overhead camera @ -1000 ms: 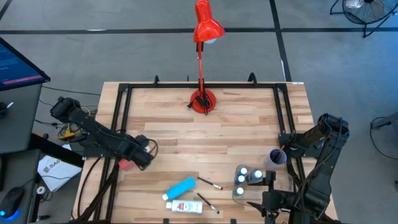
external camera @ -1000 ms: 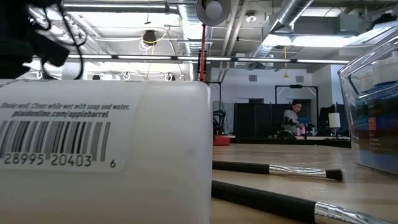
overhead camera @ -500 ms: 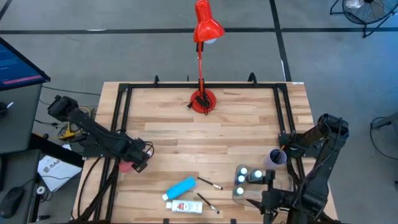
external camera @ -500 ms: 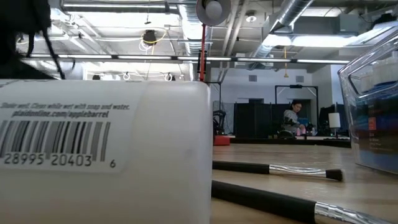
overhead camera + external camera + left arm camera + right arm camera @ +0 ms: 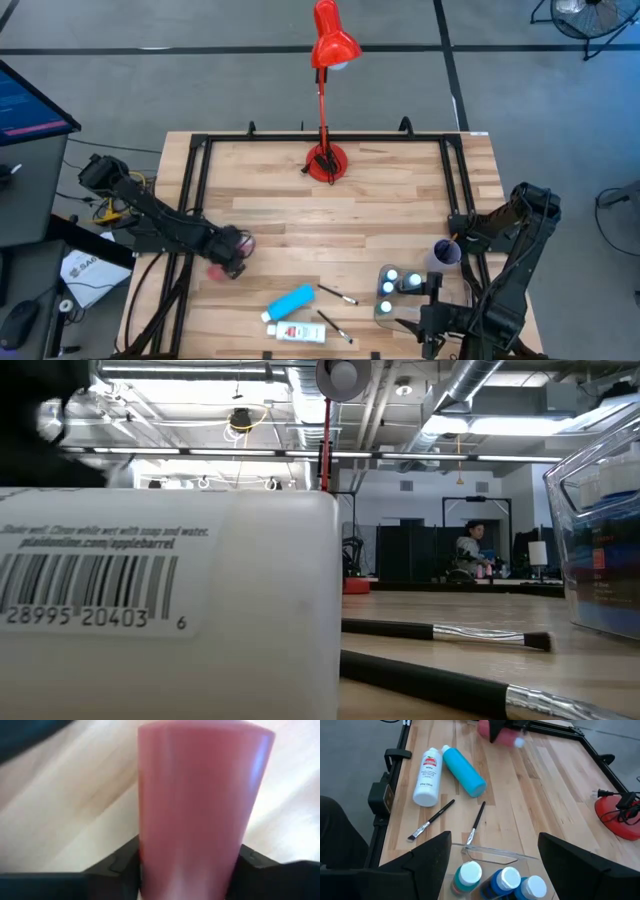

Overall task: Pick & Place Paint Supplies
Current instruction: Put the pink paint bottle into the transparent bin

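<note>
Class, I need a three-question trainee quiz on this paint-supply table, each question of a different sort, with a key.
1. True or false: the left gripper holds a pink-red paint bottle.
2. How many white-capped bottles stand in the clear plastic tray? A) one B) four C) five
3. Fill in: the teal bottle lies beside a ____ tube, on the wooden table.

Key: 1 true; 2 B; 3 white. The right gripper waits open above the tray.

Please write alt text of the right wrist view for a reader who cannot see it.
A blue bottle and a white bottle lie on the wooden table beside two paintbrushes. Three white-capped bottles are visible in a clear tray; farther off, the left gripper holds a pink-red bottle.
</note>
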